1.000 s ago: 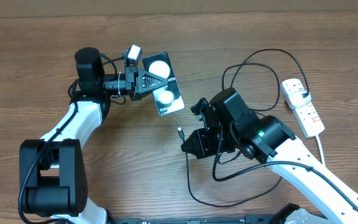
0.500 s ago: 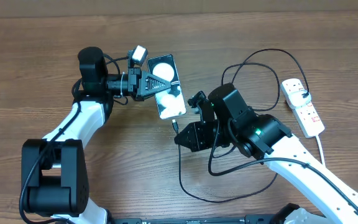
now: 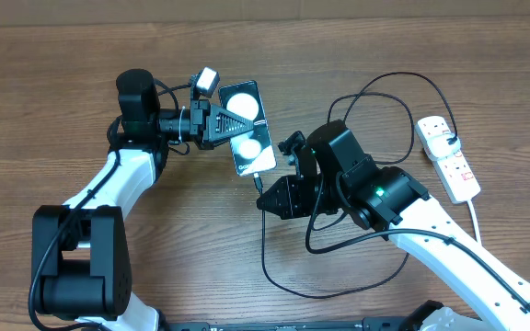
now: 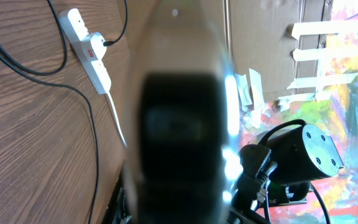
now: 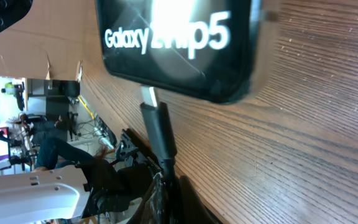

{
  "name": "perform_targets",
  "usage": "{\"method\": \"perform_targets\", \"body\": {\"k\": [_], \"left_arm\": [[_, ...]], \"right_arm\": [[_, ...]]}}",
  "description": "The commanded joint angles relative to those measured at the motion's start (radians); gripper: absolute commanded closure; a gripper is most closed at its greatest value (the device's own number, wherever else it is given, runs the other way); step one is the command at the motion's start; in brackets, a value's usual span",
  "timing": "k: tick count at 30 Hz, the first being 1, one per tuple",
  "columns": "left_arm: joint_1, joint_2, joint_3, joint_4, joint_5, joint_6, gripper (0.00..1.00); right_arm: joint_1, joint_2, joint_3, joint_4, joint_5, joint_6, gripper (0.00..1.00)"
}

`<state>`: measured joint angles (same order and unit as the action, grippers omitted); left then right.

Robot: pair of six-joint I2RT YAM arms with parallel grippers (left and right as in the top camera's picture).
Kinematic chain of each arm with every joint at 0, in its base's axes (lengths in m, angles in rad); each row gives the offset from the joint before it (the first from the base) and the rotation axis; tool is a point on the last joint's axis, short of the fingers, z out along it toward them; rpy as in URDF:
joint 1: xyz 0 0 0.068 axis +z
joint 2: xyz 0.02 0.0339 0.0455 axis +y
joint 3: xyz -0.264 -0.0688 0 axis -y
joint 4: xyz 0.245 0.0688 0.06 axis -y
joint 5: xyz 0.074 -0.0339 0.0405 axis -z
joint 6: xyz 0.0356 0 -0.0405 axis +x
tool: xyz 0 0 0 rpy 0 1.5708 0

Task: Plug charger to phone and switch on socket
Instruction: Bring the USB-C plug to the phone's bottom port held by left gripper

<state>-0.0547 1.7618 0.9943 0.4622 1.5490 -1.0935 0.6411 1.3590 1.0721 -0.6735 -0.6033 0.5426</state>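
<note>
Lining up the small plug tip of the long thin black charger cable (image 5: 160, 134) with the bottom edge of the flat black glossy smartphone (image 5: 179, 50). By judgement the plugging step, not yet finished: in the right wrist view the tip sits right at the port edge, whether seated cannot be told. At the centre of the overhead view, the right fingers (image 3: 267, 191) pinching the cable's plug end. Just above and left of them, the left fingers (image 3: 233, 127) pinching the smartphone, tilted and apparently raised off the brown wooden table (image 3: 63, 55). Calls next for a short straight push along the plug's axis against a steady smartphone, then a reach to the red switches of the white elongated power strip (image 3: 449, 156) at the right edge. No containers in view, only the strip's outlet taking a black plug.
</note>
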Motion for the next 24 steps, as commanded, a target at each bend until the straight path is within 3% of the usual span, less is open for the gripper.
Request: {"method": "perform_targets", "body": {"k": [1,24], "left_arm": [[-0.003,0.0,0.03,0.008,0.031,-0.004,0.96],[0.018,0.0,0.03,0.011,0.031,-0.003,0.96]], "right_arm": [[-0.01,-0.001,-0.007,0.01,-0.001,0.011,0.96],[-0.01,-0.001,-0.007,-0.008,-0.001,0.011,0.96]]}}
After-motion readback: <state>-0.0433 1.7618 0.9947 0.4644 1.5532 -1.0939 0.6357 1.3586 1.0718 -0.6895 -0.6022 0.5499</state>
